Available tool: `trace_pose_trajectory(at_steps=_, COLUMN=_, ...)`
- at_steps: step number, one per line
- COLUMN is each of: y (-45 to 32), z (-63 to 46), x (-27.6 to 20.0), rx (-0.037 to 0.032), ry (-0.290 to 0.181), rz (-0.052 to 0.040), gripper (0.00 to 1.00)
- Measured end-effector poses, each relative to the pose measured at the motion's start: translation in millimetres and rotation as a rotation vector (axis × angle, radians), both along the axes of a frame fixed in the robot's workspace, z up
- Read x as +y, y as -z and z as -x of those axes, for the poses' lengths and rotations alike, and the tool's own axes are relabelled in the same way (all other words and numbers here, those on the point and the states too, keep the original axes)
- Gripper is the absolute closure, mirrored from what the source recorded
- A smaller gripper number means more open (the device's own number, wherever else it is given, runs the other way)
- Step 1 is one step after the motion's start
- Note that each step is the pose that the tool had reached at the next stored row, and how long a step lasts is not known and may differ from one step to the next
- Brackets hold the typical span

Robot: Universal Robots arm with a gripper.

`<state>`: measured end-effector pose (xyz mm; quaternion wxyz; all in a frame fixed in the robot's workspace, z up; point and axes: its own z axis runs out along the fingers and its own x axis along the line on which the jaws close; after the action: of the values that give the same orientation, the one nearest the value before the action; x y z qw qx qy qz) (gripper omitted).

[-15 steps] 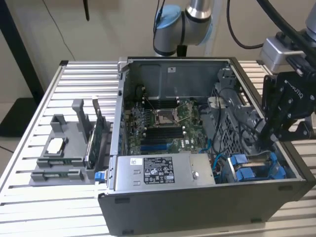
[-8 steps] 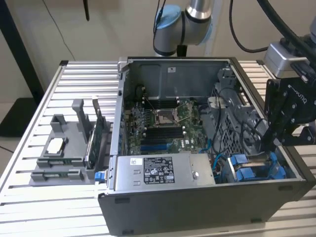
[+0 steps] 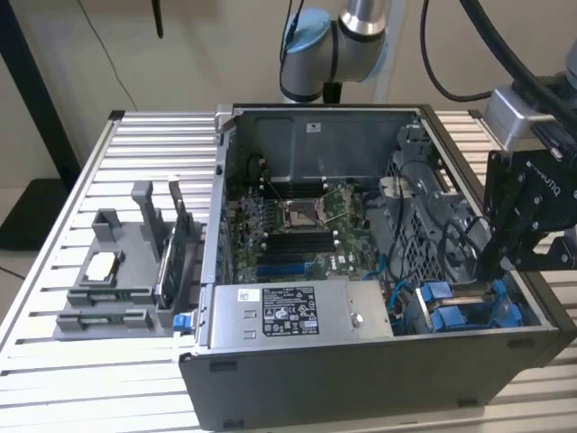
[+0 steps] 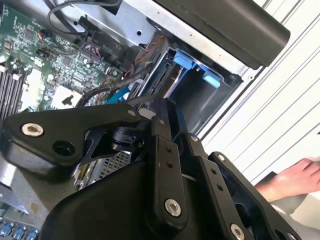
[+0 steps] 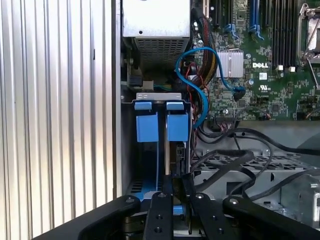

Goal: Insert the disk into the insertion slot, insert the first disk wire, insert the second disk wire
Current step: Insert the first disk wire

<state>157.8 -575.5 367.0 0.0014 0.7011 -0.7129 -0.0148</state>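
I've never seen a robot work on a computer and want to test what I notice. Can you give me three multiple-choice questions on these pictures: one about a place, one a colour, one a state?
1. In the exterior view, where is the gripper?
A. Over the grey tray at that view's left
B. Inside the computer case at that view's right, at the drive bay
C. Off the table

2. What colour is the thin cable looping beside the drive bay in the first wrist view?
A. Red
B. Yellow
C. Blue

3. How is the computer case?
A. Open, its inside showing
B. Closed with its side panel on
C. Wrapped in plastic

Answers:
1 B: the gripper reaches down at the drive bay with its blue fittings.
2 C: the cable is bright blue.
3 A: the computer case has its side off, and the circuit board lies in plain sight.
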Motion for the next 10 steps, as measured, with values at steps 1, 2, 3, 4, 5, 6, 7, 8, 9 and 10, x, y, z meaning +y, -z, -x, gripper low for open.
trace_pose_trajectory(at_steps=1, y=0.6, z=-0.5, x=0.1, rx=-0.0004, ry=0.000, rz=0.0000, gripper=0.81)
trace_pose_trajectory(at_steps=2, y=1.2, z=-0.7, x=0.3, rx=-0.0011, ry=0.000, rz=0.0003, gripper=0.81)
trace_pose_trajectory(at_steps=3, y=1.9, z=-1.0, x=0.7, rx=-0.0019, ry=0.000, rz=0.0002, gripper=0.81)
trace_pose_trajectory(at_steps=4, y=2.6, z=-1.1, x=1.3, rx=-0.0027, ry=0.000, rz=0.0002, gripper=0.81)
trace_pose_trajectory(at_steps=5, y=3.5, z=-1.2, x=1.9, rx=-0.0035, ry=0.000, rz=-0.0002, gripper=0.81)
trace_pose_trajectory(at_steps=6, y=4.1, z=-1.2, x=2.5, rx=-0.0041, ry=0.000, rz=-0.0010, gripper=0.81)
trace_pose_trajectory(at_steps=7, y=4.8, z=-1.2, x=3.3, rx=-0.0046, ry=0.000, rz=-0.0023, gripper=0.81)
trace_pose_trajectory(at_steps=8, y=5.6, z=-1.2, x=4.5, rx=-0.0051, ry=0.000, rz=-0.0033, gripper=0.81)
trace_pose_trajectory(at_steps=9, y=6.6, z=-1.2, x=6.2, rx=-0.0055, ry=0.000, rz=-0.0039, gripper=0.81)
trace_pose_trajectory(at_steps=10, y=7.7, z=-1.2, x=7.9, rx=-0.0062, ry=0.000, rz=-0.0042, gripper=0.81)
